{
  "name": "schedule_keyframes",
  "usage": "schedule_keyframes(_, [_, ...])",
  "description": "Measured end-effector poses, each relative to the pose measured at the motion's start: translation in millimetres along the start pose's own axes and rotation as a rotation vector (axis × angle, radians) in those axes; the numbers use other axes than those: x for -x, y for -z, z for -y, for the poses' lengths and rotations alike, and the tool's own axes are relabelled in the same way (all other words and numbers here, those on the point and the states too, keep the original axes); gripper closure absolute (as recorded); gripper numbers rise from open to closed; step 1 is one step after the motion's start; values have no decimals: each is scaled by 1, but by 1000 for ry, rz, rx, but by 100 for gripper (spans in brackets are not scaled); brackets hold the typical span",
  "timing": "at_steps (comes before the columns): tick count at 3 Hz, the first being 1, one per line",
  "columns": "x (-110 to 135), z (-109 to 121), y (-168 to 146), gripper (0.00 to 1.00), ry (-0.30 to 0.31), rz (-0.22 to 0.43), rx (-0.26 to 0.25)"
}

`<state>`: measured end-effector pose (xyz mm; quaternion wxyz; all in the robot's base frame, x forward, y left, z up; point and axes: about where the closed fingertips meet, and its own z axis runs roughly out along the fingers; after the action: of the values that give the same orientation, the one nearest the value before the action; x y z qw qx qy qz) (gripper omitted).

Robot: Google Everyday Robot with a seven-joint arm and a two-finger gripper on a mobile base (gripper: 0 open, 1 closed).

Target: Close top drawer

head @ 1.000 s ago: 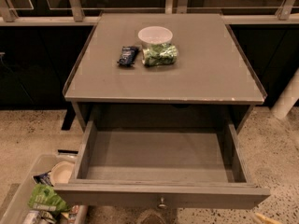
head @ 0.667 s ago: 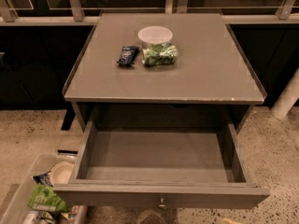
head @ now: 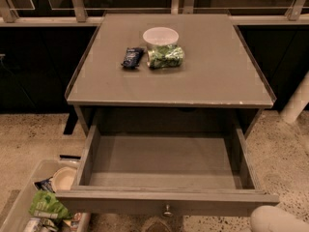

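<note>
The top drawer (head: pixel 164 162) of the grey cabinet is pulled far out towards me and its box is empty. Its flat grey front panel (head: pixel 120 203) runs along the bottom of the camera view, with the small round metal knob (head: pixel 167 210) at its centre. The lower drawers are hidden beneath it. My gripper is not in view. A pale rounded part (head: pixel 277 220), possibly of my arm, shows at the bottom right corner, just right of the drawer front.
The cabinet top (head: pixel 193 81) holds a white bowl (head: pixel 161 35), a green can (head: pixel 165 56) and a dark blue packet (head: pixel 132 57). A clear bin (head: pixel 21 202) of snacks stands on the floor at the lower left. A white post (head: pixel 297 100) stands at the right.
</note>
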<state>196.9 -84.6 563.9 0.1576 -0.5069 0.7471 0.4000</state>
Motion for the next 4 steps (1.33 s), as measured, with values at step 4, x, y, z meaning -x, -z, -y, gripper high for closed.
schedule_keyframes(4, [0, 8, -4, 0, -102, -11, -176])
